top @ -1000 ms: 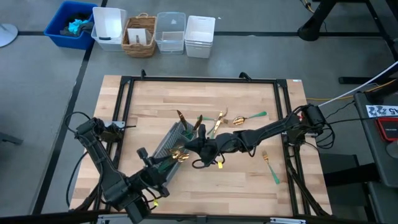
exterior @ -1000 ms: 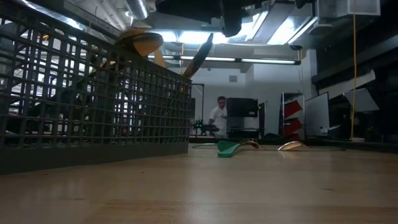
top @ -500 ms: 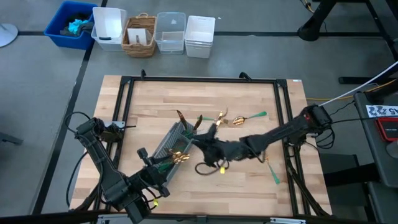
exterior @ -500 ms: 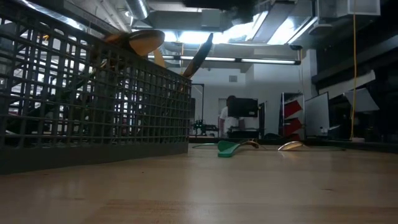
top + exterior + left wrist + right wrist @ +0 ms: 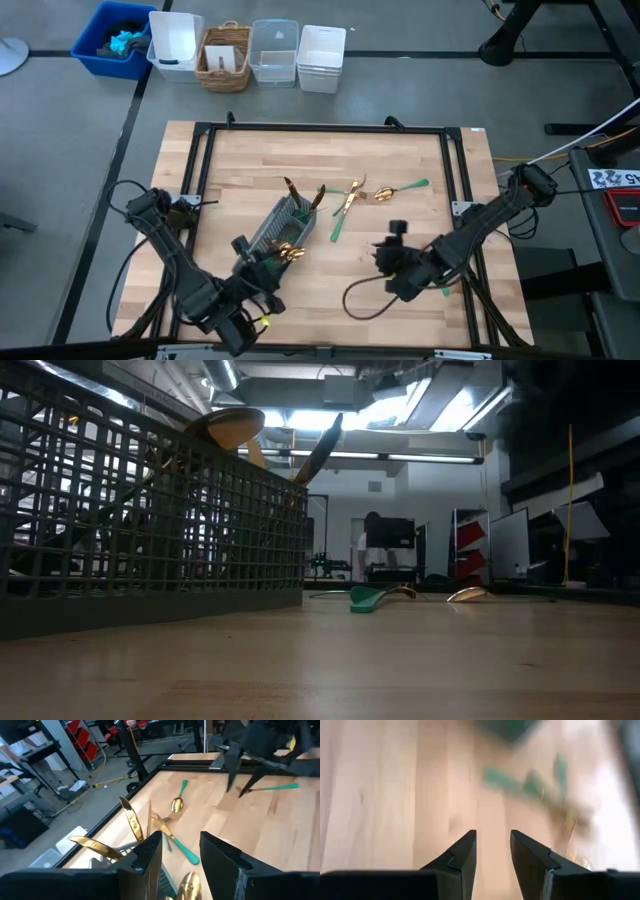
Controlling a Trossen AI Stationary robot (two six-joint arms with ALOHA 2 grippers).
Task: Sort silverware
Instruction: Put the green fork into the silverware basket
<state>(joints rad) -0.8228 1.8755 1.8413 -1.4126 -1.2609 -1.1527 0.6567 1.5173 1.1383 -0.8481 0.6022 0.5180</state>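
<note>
The grey mesh caddy lies on the table's middle; it also fills the left of the low view. Gold heads and two knives stick out of it. A green-handled piece lies beside it. A fork and a spoon lie behind it. My left gripper is open at the caddy's near end, with a gold spoon head between its fingers. My right gripper is open and empty over bare wood, right of the caddy.
A black frame runs round the tabletop. A dark cable hangs in a loop from my right arm. Several bins and a basket stand on the floor beyond the far edge. Bare wood lies at the far side.
My right gripper has drawn back from the caddy's far end toward the table's right and near edges. A green-handled piece now shows on the table beside the caddy, where the gripper stood.
</note>
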